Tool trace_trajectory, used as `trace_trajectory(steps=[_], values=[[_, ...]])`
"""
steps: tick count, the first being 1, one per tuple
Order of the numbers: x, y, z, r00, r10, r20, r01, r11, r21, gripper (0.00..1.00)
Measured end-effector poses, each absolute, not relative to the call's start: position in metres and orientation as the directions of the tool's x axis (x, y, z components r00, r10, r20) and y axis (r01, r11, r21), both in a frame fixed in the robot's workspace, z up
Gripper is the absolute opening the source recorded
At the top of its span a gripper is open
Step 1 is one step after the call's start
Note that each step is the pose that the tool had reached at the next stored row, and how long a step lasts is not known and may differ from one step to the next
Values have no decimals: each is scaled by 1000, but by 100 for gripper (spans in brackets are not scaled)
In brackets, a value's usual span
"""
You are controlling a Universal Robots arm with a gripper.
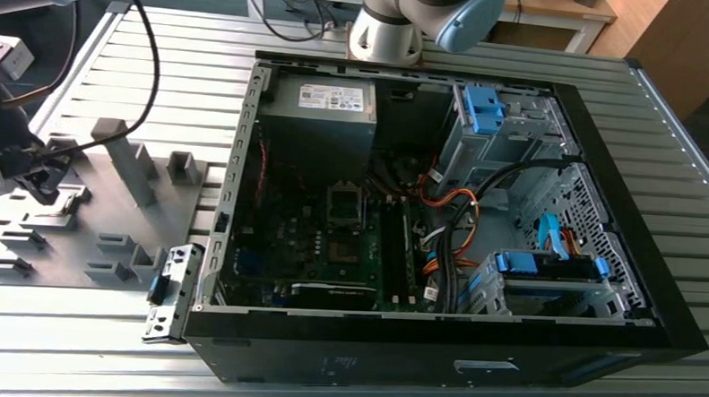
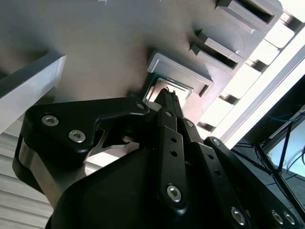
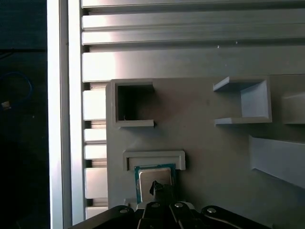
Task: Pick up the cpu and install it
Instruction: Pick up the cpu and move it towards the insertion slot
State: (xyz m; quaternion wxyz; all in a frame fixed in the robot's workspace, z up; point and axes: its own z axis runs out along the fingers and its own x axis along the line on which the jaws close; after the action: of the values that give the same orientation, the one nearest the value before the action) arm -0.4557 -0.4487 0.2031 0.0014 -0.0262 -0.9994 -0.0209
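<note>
The cpu [image 3: 153, 179] is a small square chip with a silver top. It lies flat in a shallow holder on the grey fixture plate [image 3: 205, 157], also seen in the second wrist view as the cpu [image 2: 158, 90]. My gripper [image 3: 159, 189] hangs right over the chip with its two thin fingers [image 2: 170, 110] shut together, their tips above the chip's middle. I cannot tell whether they touch it. In the exterior view the gripper [image 1: 44, 189] is at the far left over the fixture plate [image 1: 101, 241], well away from the open computer case [image 1: 444, 337].
The case lies open on the slatted metal table [image 1: 157, 55], with the black socket frame [image 1: 344, 205] on the motherboard, orange and black cables [image 1: 449, 221] and blue drive bays [image 1: 484, 110]. Raised blocks and pockets [image 3: 133, 102] stand on the fixture plate. The arm's base [image 1: 386, 34] is behind the case.
</note>
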Motion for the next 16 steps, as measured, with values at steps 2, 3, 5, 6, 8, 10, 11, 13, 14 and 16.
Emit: trace_trajectory(steps=[2,3,5,6,8,10,11,13,14,16], values=[[-456,-449,202,-999,52,4,52,998,42,11],[-456,-449,202,-999,52,4,52,998,42,11],[-456,-449,202,-999,52,4,52,998,42,11],[-456,-449,202,-999,52,4,52,998,42,11],[-456,-449,202,-999,52,4,52,998,42,11],[-456,-449,202,-999,52,4,52,998,42,11],[-456,-449,202,-999,52,4,52,998,42,11],[-456,-449,202,-999,52,4,52,998,42,16],[-456,-449,202,-999,52,4,52,998,42,23],[-456,-449,202,-999,52,4,52,998,42,35]])
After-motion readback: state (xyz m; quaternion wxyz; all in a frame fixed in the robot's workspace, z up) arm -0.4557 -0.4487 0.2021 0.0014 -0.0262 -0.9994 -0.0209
